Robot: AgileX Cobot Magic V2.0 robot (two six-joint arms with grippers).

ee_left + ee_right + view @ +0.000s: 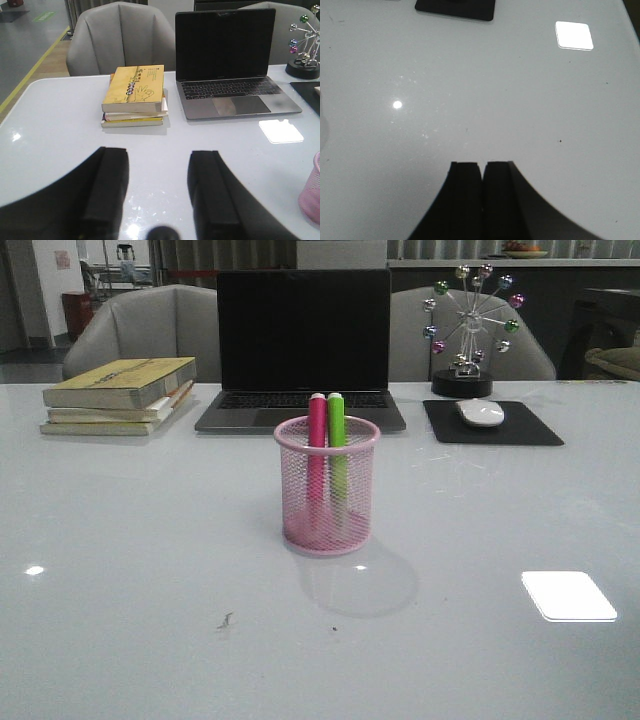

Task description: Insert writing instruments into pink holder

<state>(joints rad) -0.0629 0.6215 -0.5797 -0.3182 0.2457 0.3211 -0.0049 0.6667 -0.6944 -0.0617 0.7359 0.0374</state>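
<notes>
The pink wire-mesh holder (327, 488) stands at the table's middle in the front view. Inside it, upright and side by side, are the pink marker (317, 440) and the lime green marker (336, 430), their caps rising just above the rim. Neither arm shows in the front view. In the left wrist view my left gripper (157, 155) hangs open over bare table with nothing between its fingers; an edge of the holder (312, 192) shows at the side. My right gripper (483, 167) is shut on nothing above bare table.
A stack of books (118, 395) lies at the back left, a laptop (302, 350) stands open behind the holder, and a mouse (481, 412) rests on a black pad (492, 424) at the back right, beside a ball ornament (468, 330). Grey chairs stand beyond the table.
</notes>
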